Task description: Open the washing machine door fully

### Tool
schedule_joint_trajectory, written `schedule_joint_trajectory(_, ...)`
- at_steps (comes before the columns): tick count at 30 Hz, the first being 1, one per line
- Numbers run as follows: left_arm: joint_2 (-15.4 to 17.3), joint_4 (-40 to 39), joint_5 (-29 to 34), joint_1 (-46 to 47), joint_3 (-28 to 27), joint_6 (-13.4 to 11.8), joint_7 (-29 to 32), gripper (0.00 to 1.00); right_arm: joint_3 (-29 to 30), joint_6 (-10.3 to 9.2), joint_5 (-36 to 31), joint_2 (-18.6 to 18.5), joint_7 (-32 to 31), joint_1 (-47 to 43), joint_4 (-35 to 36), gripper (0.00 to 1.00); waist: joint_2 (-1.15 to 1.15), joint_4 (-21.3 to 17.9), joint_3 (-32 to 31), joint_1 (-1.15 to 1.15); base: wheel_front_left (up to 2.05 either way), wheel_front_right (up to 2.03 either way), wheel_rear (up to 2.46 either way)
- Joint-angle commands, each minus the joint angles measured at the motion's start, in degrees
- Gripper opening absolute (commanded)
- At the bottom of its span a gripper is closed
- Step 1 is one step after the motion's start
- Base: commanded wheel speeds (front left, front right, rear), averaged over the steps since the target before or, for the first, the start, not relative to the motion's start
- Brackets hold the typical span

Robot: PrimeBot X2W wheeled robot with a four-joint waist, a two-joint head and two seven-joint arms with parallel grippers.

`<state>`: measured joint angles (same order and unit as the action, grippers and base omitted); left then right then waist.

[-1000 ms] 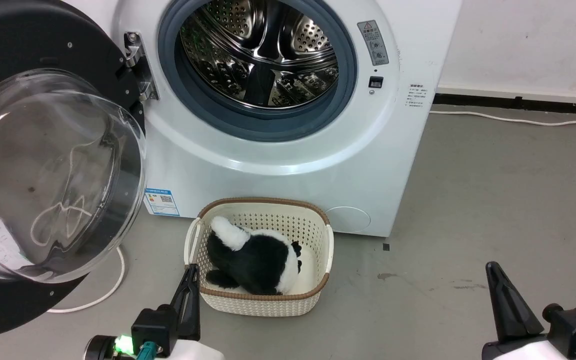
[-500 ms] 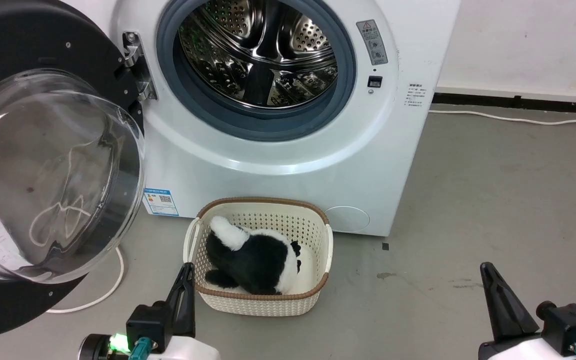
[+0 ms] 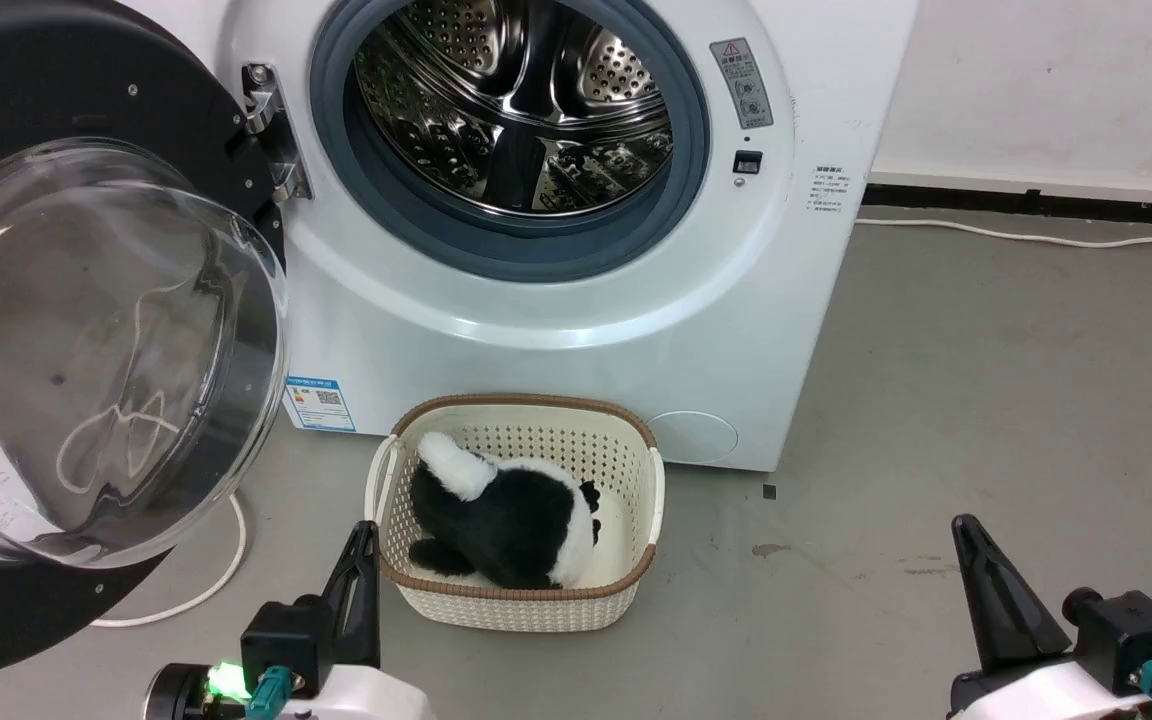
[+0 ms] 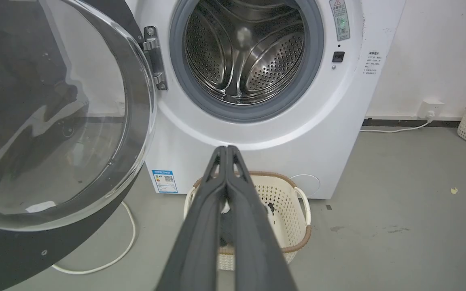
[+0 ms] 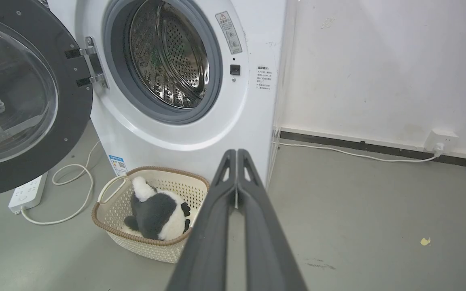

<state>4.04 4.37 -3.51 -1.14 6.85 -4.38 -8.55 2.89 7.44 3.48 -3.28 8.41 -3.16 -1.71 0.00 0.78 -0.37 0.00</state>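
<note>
Head looks down, wrists face washing machine (image 4: 297, 133)

The washing machine door (image 3: 106, 340) stands swung out to the left of the washing machine (image 3: 556, 370). On the floor (image 3: 986, 400) just before the machine sits a basket (image 3: 536, 610) with a plush toy (image 3: 501, 515) in it. A cable (image 3: 191, 600) lies below the door.

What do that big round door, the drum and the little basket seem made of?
Washing machine door: glossy black plastic, probably, around clear, reflective glass. Drum: shiny perforated metal, likely steel. Basket: cream plastic lattice, brown woven-look rim.
</note>
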Motion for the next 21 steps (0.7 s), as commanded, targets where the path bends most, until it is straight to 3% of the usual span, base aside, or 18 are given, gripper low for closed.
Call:
schedule_joint_trajectory(1, -0.37, -0.37, 0.6, 0.5, -0.34, 0.31, 0.5, 0.0, -0.24, 0.02, -0.49, 0.18, -0.33, 0.73, 0.31, 0.0, 0.0, -0.02, 0.01, 0.0, 0.0, 0.0, 0.0)
schedule_joint_trajectory(21, -0.58, -1.47, 1.41, 0.68, -2.14, 1.43, 2.73, 0.0, -0.97, 0.03, -1.32, 0.24, -2.56, 1.4, 0.7, 0.0, 0.0, -0.23, 0.11, 0.0, 0.0, 0.0, 0.0)
